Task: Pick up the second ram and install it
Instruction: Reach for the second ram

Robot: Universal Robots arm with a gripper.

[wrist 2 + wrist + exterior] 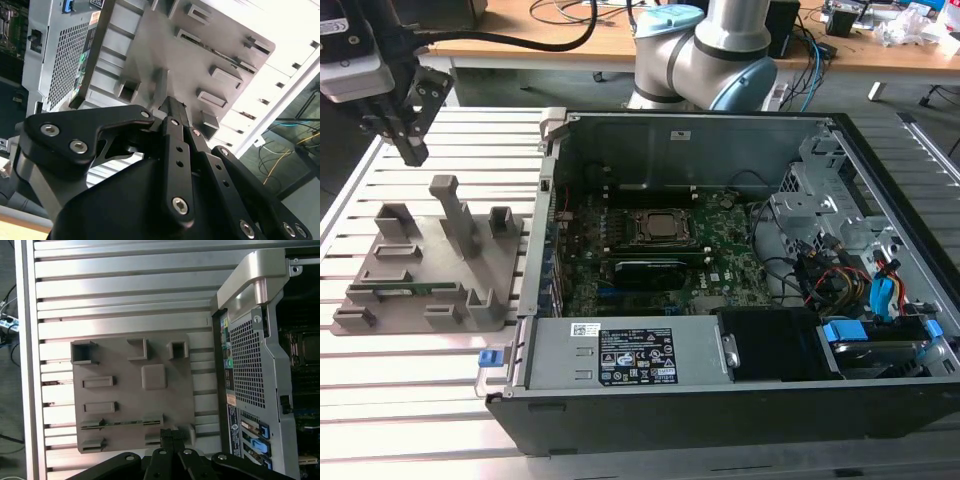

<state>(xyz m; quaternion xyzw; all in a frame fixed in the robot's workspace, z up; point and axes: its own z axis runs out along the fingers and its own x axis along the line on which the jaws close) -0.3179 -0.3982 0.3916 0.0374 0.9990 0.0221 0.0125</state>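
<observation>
Gripper (415, 155) above fixture, jaws shut and empty; ram (410, 291) in its fixture slot.

In the exterior view we see the gripper hanging over the far side of the grey fixture (430, 262), clear of it; its fingers meet at the tips with nothing between them, and both wrist views show the same closed pair; the ram lies on edge as a thin green strip in a slot near the fixture's front edge, held between slot blocks, well apart from the gripper; in the first wrist view we note the ram (122, 423) running across the fixture plate (130, 405), with the gripper (172, 432) just beside its end; the open case (670, 130) stands at the exterior view's right of the fixture, motherboard (730, 270) exposed inside.
</observation>
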